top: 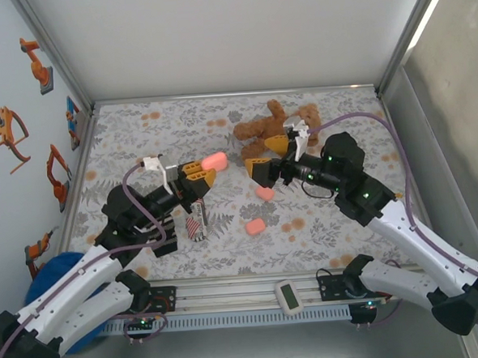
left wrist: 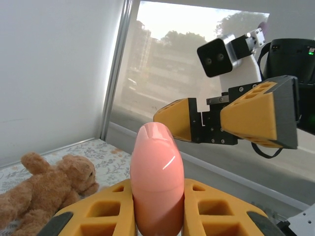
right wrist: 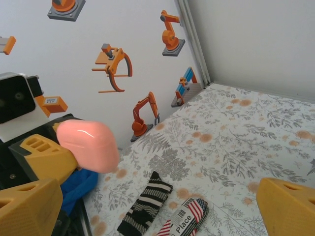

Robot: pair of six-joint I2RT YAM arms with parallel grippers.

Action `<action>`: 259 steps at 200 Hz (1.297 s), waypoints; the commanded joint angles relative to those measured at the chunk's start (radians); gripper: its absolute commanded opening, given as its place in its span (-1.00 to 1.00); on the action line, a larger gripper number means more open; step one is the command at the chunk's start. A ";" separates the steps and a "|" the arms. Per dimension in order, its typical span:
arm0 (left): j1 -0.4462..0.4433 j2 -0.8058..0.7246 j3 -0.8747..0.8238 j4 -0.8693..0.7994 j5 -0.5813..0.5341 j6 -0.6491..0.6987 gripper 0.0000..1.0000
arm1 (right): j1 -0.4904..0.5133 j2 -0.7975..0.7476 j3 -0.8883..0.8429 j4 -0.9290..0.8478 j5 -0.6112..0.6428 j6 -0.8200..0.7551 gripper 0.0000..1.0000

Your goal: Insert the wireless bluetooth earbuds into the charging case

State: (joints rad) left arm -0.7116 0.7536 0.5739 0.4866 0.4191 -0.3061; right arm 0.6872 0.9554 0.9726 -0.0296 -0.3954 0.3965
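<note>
Because the left pincer [left wrist: 157, 209] clamps the glossy pink charging case [left wrist: 156, 162] low down, its rounded end juts toward the wide-open right pincer [top: 268, 158]. It looks light, hard and slippery, so pinch its flatter sides. Two small pink pieces [top: 264, 193] [top: 255, 225], perhaps earbuds, lie beneath the right pincer.

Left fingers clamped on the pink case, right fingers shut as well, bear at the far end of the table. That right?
One thing is off: the right fingers are open, not shut. The right wrist view shows them spread to its opposite lower corners. The rest holds: the left fingers grip the pink case, and the bear lies at the far end.
</note>
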 commanded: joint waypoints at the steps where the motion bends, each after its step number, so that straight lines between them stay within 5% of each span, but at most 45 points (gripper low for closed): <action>1: 0.005 -0.053 -0.018 -0.044 -0.003 0.025 -1.00 | -0.009 -0.016 -0.026 0.141 -0.028 0.022 0.99; 76: 0.004 -0.141 -0.010 -0.130 0.006 0.016 -1.00 | -0.008 0.113 -0.024 0.317 -0.322 0.047 0.74; 160: 0.004 -0.133 -0.003 -0.093 0.066 -0.016 -1.00 | 0.014 0.241 0.017 0.461 -0.449 0.050 0.51; 259: 0.003 -0.086 0.015 -0.060 0.076 -0.023 -1.00 | 0.074 0.287 0.075 0.400 -0.498 0.006 0.17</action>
State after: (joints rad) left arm -0.7120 0.6655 0.5598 0.3752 0.4725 -0.3149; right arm 0.7517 1.2411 1.0130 0.3714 -0.8627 0.4252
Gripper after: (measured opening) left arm 0.216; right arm 0.608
